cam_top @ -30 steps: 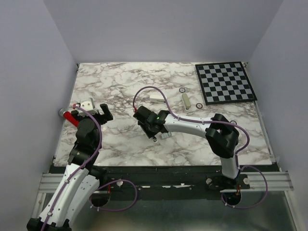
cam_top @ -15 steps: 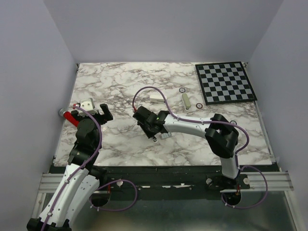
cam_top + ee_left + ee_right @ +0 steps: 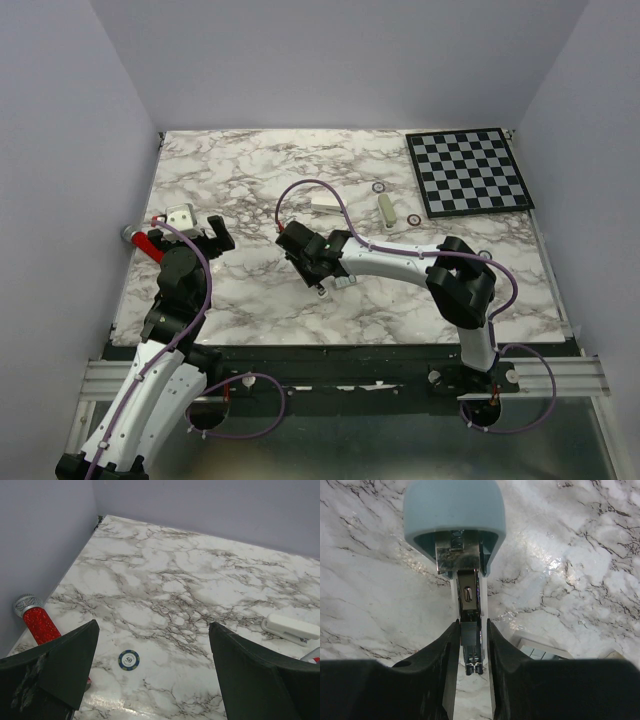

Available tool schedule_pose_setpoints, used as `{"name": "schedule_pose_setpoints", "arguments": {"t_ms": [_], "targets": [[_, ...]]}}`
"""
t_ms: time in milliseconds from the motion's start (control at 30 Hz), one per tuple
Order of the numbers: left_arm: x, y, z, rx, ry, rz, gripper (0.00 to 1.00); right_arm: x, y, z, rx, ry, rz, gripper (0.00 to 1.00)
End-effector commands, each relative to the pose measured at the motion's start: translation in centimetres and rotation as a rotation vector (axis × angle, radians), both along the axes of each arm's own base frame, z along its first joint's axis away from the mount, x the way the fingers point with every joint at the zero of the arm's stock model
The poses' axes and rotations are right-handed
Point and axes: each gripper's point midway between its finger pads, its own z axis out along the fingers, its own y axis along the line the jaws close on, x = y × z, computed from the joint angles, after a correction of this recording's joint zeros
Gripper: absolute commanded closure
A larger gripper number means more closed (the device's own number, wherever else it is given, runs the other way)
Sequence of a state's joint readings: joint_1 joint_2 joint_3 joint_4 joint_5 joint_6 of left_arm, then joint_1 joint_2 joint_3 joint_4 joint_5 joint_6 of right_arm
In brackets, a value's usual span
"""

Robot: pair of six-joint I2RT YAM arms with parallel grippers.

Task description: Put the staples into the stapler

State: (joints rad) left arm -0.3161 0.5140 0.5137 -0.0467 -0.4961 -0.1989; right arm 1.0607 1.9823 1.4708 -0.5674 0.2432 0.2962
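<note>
1. A white marble tabletop (image 3: 250, 170) is seen from above. Two robot arms reach in from its near edge, and a checkerboard (image 3: 468, 172) lies in the far right corner.
2. The right gripper (image 3: 472, 630) hangs low near the middle of the tabletop. Its fingers are drawn narrowly together on the staples (image 3: 472, 652), a thin grey metallic strip with darker edges.
3. The staples line up with the open metal channel of the stapler (image 3: 454, 510), whose pale blue cover is flipped up just beyond the fingertips. From above, the arm hides the stapler.
4. A small white box (image 3: 540, 652) lies on the marble just beside the right gripper.
5. The left gripper (image 3: 153, 624) hovers by the left edge, fingers spread wide and holding nothing.
6. A red microphone (image 3: 39, 625) with a silver head lies at the left edge beside the left finger. A blue poker chip (image 3: 129, 659) rests on the marble below the open fingers.
7. A white oblong block (image 3: 291, 628) lies toward the far edge, well apart from both grippers.
</note>
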Motion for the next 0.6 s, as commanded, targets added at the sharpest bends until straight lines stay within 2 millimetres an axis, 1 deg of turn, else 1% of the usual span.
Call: {"name": "schedule_pose_setpoints", "arguments": {"t_ms": [0,233,333,567], "targets": [[-0.06,-0.28,0.28,-0.005,-0.015,-0.017,0.01,0.81,0.51,1.54,0.023,-0.059,-0.024,0.64],[-0.06,-0.31,0.35,-0.005,-0.017,-0.019,0.01,0.49,0.87,1.45,0.037,-0.045,-0.009,0.65],[-0.06,-0.31,0.32,-0.005,-0.015,-0.019,0.01,0.26,1.32,1.65,0.052,-0.047,0.005,0.66],[-0.11,-0.26,0.36,-0.004,-0.016,-0.018,0.01,0.05,1.28,0.97,0.044,-0.03,0.012,0.69]]}}
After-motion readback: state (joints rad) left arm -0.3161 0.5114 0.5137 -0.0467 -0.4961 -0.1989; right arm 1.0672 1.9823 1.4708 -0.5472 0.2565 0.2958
